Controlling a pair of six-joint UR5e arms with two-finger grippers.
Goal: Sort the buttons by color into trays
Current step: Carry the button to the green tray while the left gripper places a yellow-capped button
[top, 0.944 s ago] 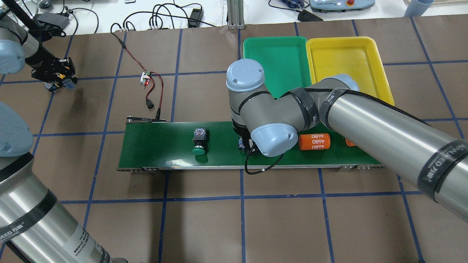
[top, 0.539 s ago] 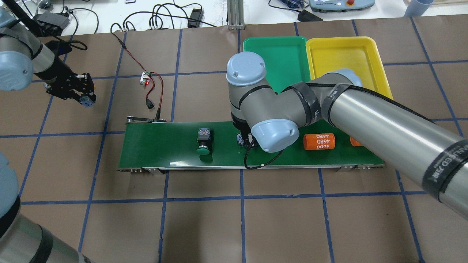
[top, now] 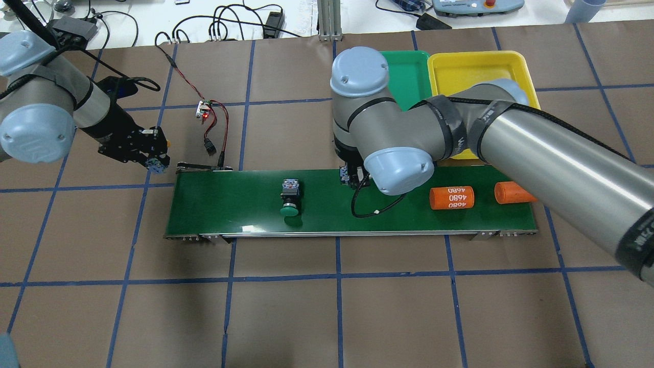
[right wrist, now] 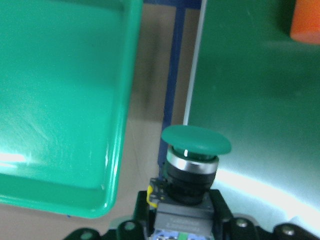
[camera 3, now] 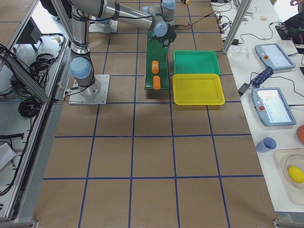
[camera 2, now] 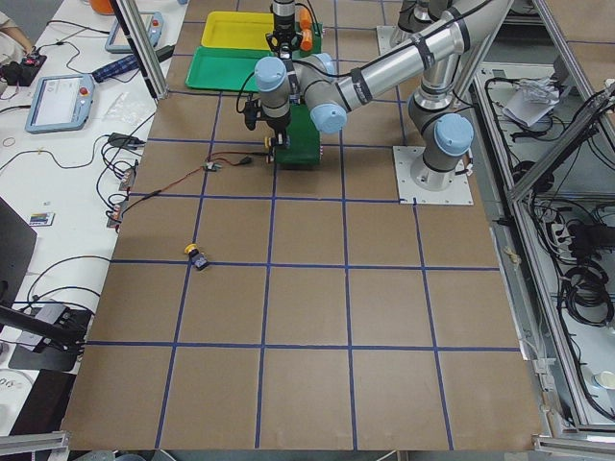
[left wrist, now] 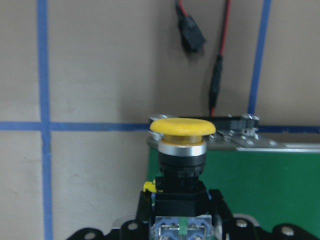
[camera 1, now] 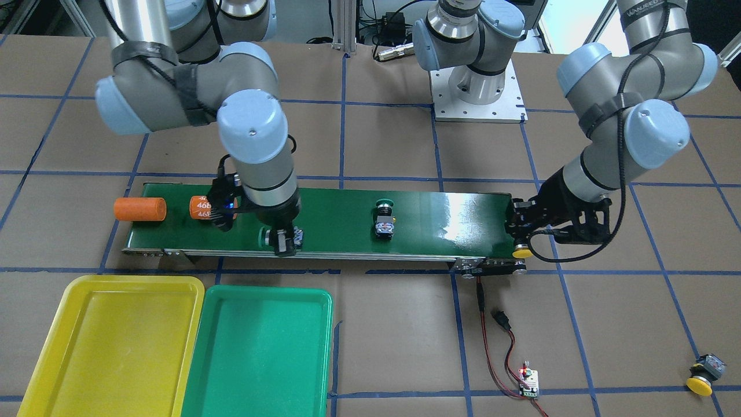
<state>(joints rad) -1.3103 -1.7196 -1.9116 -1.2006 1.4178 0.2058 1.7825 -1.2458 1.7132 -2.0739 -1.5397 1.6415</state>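
My left gripper (top: 155, 155) is shut on a yellow-capped button (left wrist: 182, 128) and hangs just off the left end of the conveyor belt (top: 230, 204). Over the belt's far edge, beside the green tray (right wrist: 60, 100), my right gripper (camera 1: 282, 238) is shut on a green-capped button (right wrist: 196, 140). Another green button (top: 290, 197) lies loose on the belt. A second yellow button (camera 1: 703, 375) lies on the table far out on my left. The green tray (camera 1: 260, 353) and the yellow tray (camera 1: 110, 347) stand side by side beyond the belt, with nothing in them.
Two orange cylinders, one printed 4680 (top: 451, 198) and a plain one (top: 513, 192), lie on the belt's right part. A small circuit board with red and black wires (top: 204, 108) sits near the belt's left end. My right forearm crosses above the yellow tray.
The left gripper carried its yellow button rightward to the belt's left end. The right gripper moved with its green button toward the belt's far edge. The loose green button and cylinders shifted right.
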